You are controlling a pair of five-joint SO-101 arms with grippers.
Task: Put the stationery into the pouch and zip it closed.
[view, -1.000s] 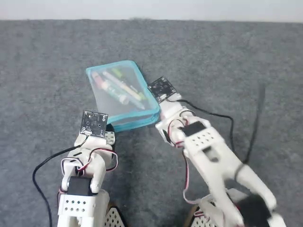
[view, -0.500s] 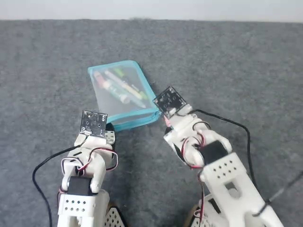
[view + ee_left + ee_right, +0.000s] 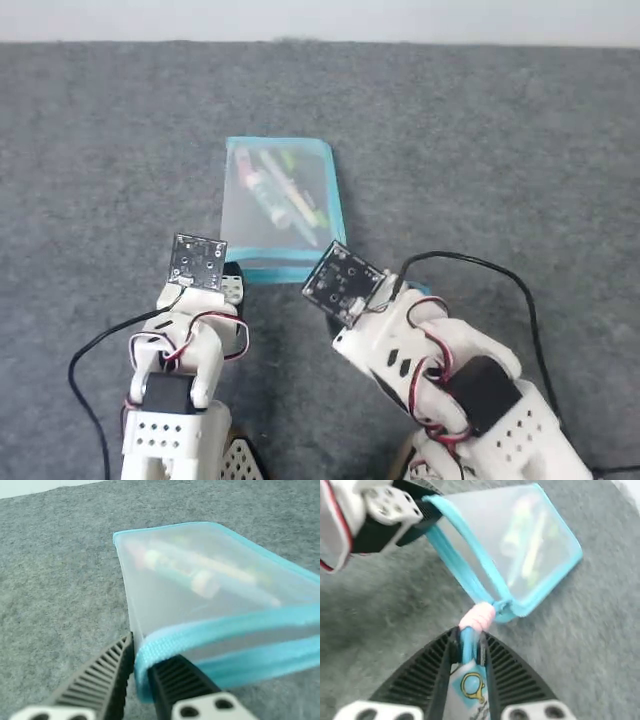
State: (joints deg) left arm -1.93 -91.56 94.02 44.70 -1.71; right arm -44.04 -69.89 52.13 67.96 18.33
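Clamping one corner of a translucent teal-edged zip pouch (image 3: 200, 605), the left pincer (image 3: 141, 661) has its two black ribbed fingers (image 3: 107, 680) drawn in until only the teal fabric band separates them. The pouch stretches away from this pincer, lying flat on the grey felt-covered worktop (image 3: 500, 150). Through its clear wall show several coloured pens (image 3: 192, 575), green, red and yellow, well beyond the fingertips and lying lengthwise inside.

The right pincer (image 3: 468, 642) is squeezed tight on a thin blue pull strap (image 3: 468, 650). A pink bead (image 3: 477, 618) sits on that strap just ahead of the fingertips, touching the pouch's nearest corner. A white printed tag (image 3: 467, 690) lies farther back between the finger bases.

From that corner the teal zip band (image 3: 460, 560) runs straight off to the far corner, where the left pincer holds it. The band's two sides stand apart along most of its visible length, and it is stretched between the two pincers. In the high view the pouch rests just in front of both pincers, its long sides pointing away from them.
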